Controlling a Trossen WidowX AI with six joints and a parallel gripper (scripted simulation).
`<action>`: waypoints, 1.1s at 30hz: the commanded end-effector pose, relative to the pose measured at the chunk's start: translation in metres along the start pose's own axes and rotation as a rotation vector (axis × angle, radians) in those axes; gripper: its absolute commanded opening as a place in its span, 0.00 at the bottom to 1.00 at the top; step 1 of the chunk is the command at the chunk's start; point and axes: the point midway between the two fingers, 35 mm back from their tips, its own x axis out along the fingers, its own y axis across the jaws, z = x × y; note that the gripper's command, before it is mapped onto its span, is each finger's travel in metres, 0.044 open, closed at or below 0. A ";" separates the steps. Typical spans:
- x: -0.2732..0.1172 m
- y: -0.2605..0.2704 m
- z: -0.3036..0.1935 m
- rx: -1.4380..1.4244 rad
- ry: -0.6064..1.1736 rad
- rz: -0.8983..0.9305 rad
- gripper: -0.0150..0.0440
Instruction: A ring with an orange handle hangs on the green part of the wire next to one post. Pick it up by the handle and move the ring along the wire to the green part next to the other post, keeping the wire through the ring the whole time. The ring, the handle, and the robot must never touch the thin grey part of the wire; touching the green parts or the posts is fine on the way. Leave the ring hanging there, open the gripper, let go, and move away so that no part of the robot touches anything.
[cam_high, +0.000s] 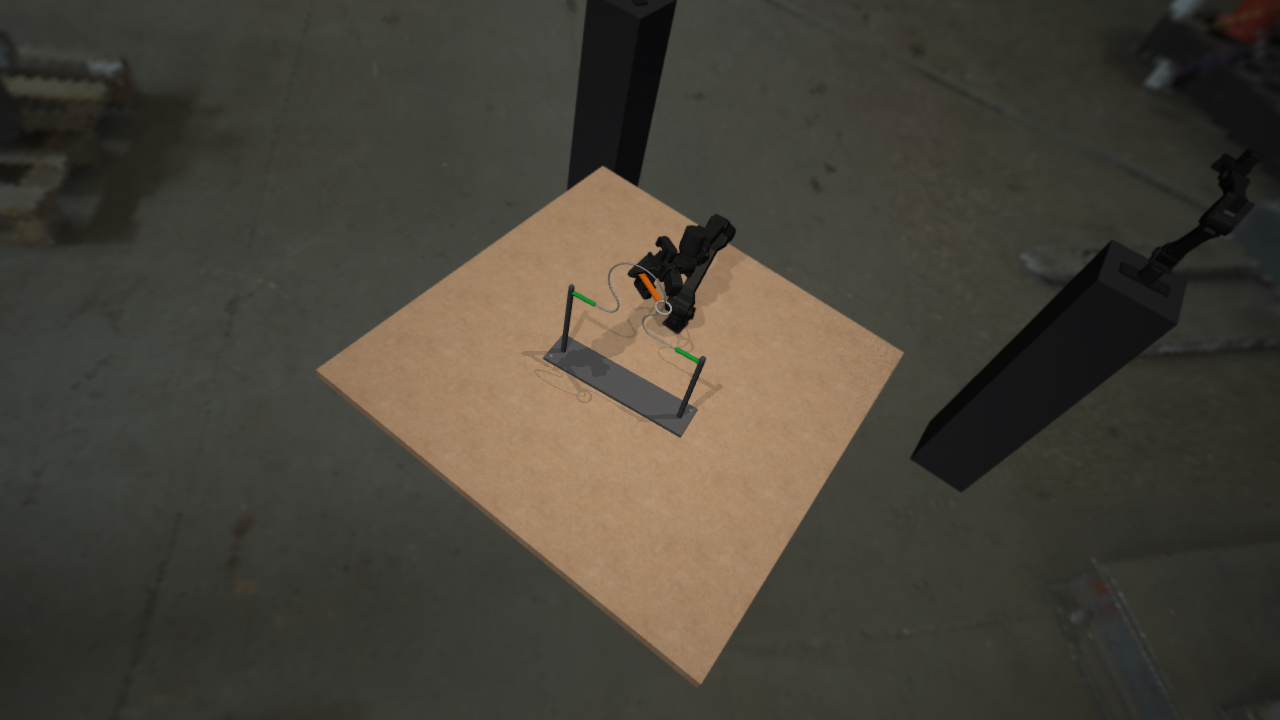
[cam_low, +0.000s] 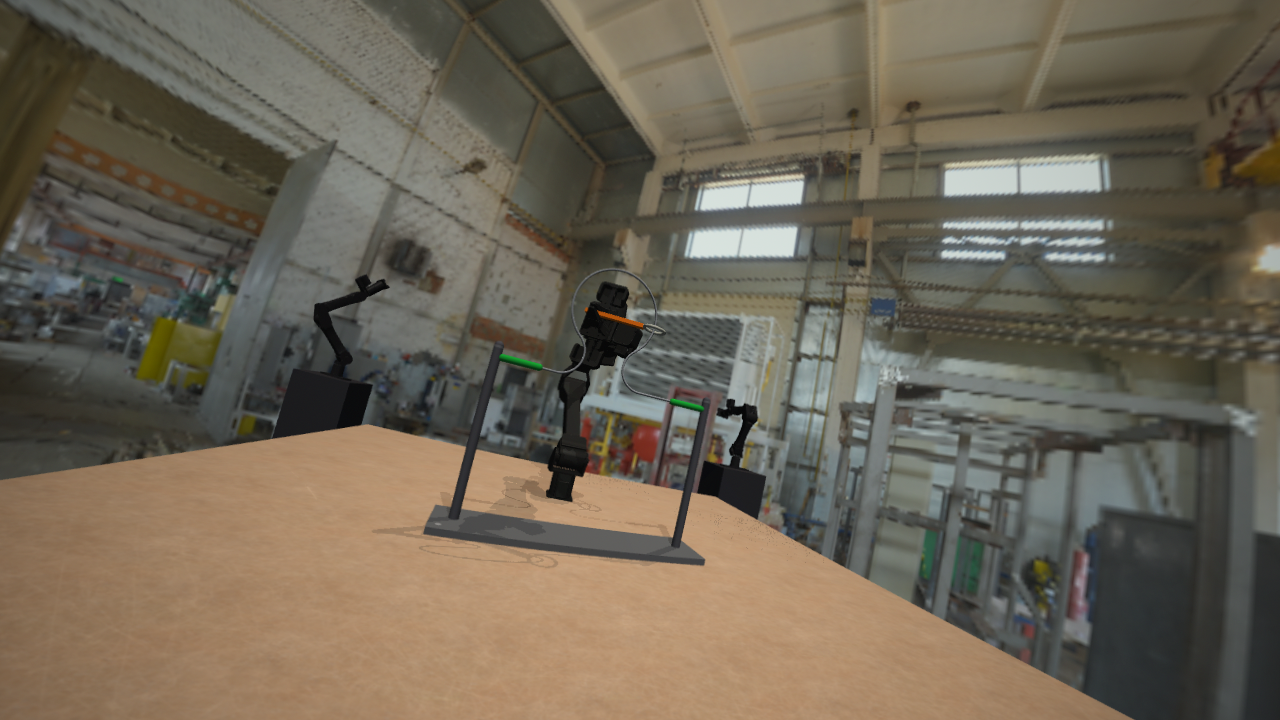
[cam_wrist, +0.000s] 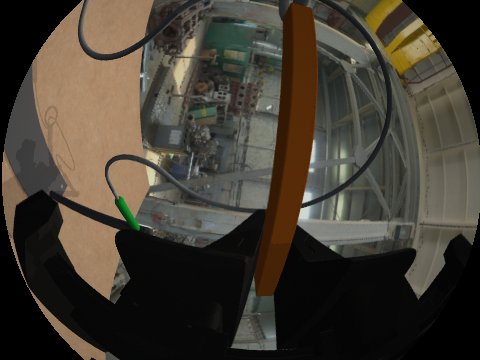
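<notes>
My gripper (cam_high: 641, 276) (cam_low: 594, 313) (cam_wrist: 267, 216) is shut on the orange handle (cam_high: 650, 288) (cam_low: 619, 318) (cam_wrist: 297, 110), near its end away from the ring. The handle lies across the big loop of the grey wire (cam_low: 614, 269) (cam_wrist: 389, 95). The ring (cam_high: 659, 301) is around the right side of that loop in the exterior view, where its clearance is too small to tell; it is nearly cut off in the wrist view. The left green part (cam_high: 582, 298) (cam_low: 520, 361) and right green part (cam_high: 688, 355) (cam_low: 686, 404) carry no ring.
The left post (cam_high: 567, 319) (cam_low: 476, 431) and right post (cam_high: 691, 387) (cam_low: 691, 474) stand on a dark base plate (cam_high: 626, 383) (cam_low: 572, 537). My arm rises behind the wire. Beyond the table (cam_high: 537, 483) (cam_low: 268, 608) stand two black pedestals, each (cam_high: 1029, 376) bearing another arm.
</notes>
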 end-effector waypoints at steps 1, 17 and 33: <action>-0.001 -0.002 -0.001 -0.048 -0.004 -0.031 0.00; 0.000 -0.007 0.000 -0.221 -0.025 -0.131 0.00; 0.000 -0.011 0.001 -0.390 -0.044 -0.229 0.00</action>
